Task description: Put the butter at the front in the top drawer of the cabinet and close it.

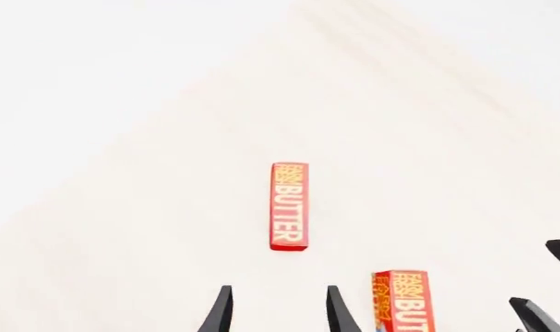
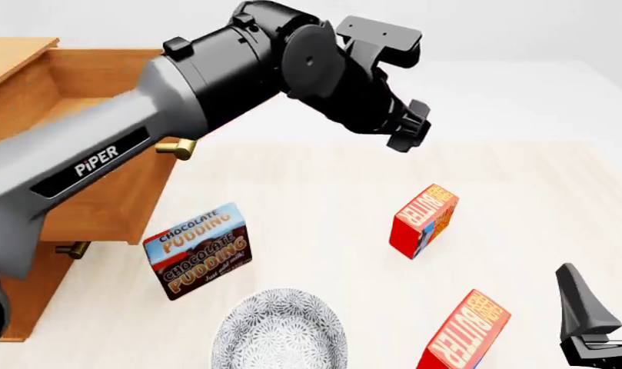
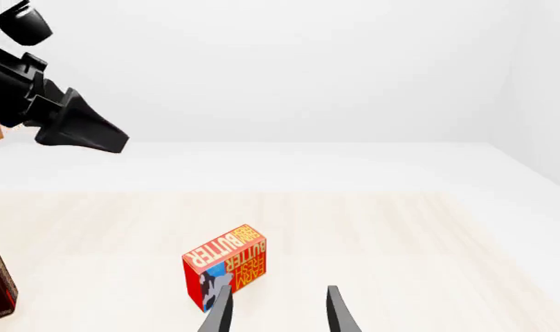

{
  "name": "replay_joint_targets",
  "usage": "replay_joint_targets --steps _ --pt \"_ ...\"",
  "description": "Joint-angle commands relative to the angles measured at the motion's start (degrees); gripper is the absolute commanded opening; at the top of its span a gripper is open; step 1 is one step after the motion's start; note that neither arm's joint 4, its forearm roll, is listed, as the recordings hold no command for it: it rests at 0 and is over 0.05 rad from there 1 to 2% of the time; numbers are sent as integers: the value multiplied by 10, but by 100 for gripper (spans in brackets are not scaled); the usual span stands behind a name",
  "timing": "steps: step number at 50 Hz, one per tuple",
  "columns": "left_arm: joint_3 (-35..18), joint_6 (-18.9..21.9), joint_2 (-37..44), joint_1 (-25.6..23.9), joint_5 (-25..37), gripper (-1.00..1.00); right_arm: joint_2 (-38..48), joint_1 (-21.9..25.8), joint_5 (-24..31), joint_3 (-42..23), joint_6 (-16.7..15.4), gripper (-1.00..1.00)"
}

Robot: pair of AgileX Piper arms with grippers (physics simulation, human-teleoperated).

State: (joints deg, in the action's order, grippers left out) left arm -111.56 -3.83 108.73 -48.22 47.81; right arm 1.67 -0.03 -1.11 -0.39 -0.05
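Two red butter cartons stand on the pale table. The butter at the front point(image 2: 464, 332) is nearest my side, and shows again as the carton point(image 1: 404, 301) cut off by the left wrist view's edge. The other carton point(image 2: 424, 219) point(image 1: 289, 206) stands farther back; it seems to be the one point(image 3: 226, 273) in the right wrist view. The cabinet point(image 2: 8, 58) is at the left, its top drawer point(image 2: 111, 196) pulled out. My left gripper point(image 2: 408, 131) point(image 1: 277, 315) hangs open, high above the table. My right gripper point(image 2: 606, 300) point(image 3: 277, 315) is open beside the front butter.
A brown-and-blue chocolate pudding box point(image 2: 197, 250) stands in front of the drawer. A grey patterned plate point(image 2: 280, 332) lies near the table's front edge. The lower drawer's brass handle point(image 2: 74, 247) pokes out under the open drawer.
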Motion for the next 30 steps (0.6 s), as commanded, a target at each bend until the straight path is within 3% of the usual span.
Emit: replay_joint_targets --steps 1,30 --pt "-29 -11 36 -10 4 100 -7 0 5 1 0 100" --pt "-56 -34 100 -16 -3 100 -7 0 5 1 0 100"
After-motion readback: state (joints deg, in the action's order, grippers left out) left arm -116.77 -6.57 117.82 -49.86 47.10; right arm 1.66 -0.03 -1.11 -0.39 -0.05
